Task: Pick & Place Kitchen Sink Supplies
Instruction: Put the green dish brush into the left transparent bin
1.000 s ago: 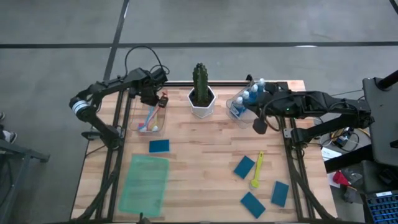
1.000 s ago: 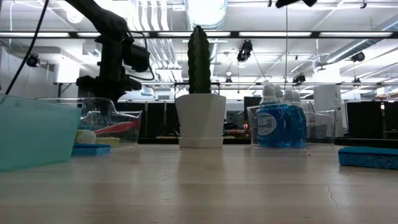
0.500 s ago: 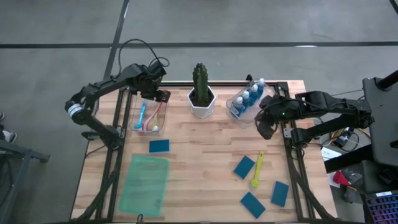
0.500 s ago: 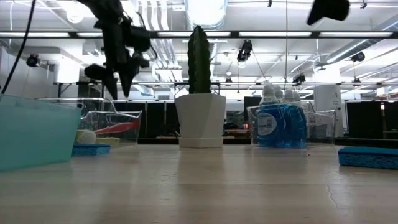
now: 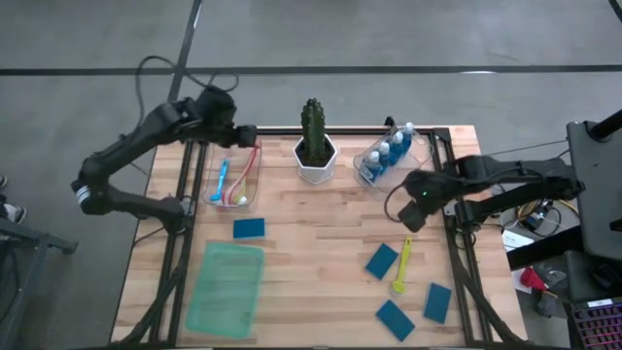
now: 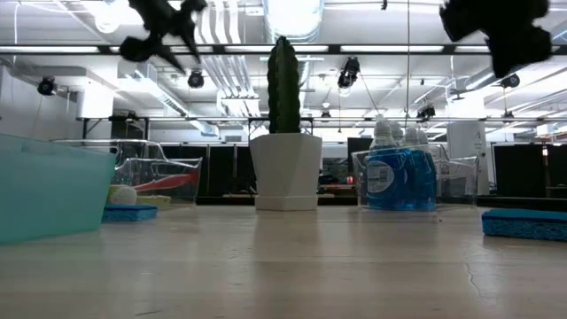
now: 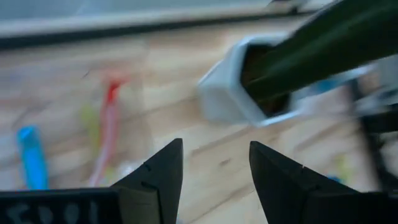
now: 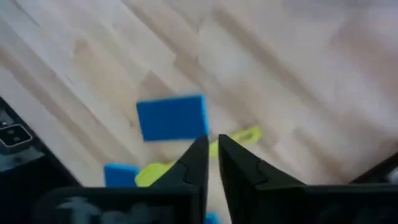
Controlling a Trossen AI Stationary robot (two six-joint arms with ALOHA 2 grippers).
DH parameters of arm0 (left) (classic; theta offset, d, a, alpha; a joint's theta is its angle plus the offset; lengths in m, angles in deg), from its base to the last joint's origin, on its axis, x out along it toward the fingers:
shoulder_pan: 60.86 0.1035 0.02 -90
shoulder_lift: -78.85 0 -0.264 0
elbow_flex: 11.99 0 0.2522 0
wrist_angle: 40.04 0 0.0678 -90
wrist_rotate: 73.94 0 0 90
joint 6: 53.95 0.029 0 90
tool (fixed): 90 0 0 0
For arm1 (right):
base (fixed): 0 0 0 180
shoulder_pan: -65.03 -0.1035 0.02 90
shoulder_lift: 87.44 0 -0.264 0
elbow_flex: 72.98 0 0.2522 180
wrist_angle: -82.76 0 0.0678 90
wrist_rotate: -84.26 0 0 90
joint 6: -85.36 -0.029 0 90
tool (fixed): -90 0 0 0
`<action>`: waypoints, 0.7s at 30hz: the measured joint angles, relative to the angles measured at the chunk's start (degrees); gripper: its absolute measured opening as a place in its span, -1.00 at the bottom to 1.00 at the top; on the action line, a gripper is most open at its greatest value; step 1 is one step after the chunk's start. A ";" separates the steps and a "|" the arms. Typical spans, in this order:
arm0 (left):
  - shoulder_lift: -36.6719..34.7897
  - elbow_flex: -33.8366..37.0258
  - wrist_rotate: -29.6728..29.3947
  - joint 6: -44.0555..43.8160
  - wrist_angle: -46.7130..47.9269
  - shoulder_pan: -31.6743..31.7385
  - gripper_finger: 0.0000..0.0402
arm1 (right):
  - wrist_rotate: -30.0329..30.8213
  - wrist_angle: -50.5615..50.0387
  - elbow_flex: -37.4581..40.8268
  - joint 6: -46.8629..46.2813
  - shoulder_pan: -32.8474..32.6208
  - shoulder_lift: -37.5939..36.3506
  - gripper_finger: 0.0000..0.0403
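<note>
Since a second ago: I see left gripper (image 5: pixel 245 136) lifted clear of clear bin (image 5: pixel 233 178), pink brush (image 5: pixel 249 167) left inside beside blue brush (image 5: pixel 220 181); jaws part open, empty. Right gripper (image 5: pixel 416 199) moved off bottle bin (image 5: pixel 381 160); jaws nearly together, empty. Yellow brush (image 8: pixel 233 139) and sponge (image 8: pixel 172 117) just ahead of them.

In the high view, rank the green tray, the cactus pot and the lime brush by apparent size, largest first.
1. green tray, clearly largest.
2. and 3. cactus pot and lime brush: unsure; the brush is longer but thin, the pot wider.
</note>
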 joint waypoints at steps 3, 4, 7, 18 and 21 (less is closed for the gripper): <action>-3.80 -0.63 0.01 0.84 -7.95 -1.94 -0.13 | -2.87 2.61 4.55 -9.93 -1.82 -0.15 -0.66; -5.05 -0.69 0.23 1.45 -11.37 -2.55 -0.13 | -3.47 3.25 5.99 -13.81 -2.66 -0.13 -0.59; -8.24 -0.67 1.77 4.80 -21.80 -4.45 -0.13 | -4.85 6.54 10.29 -26.91 -5.61 0.12 -0.39; -12.72 -0.67 10.76 7.84 -36.77 -6.91 -0.13 | -5.42 23.14 21.84 -55.62 -15.24 2.09 0.06; -12.43 -0.59 13.27 7.84 -36.70 -6.91 -0.13 | -5.46 25.73 22.51 -60.14 -18.10 4.85 0.06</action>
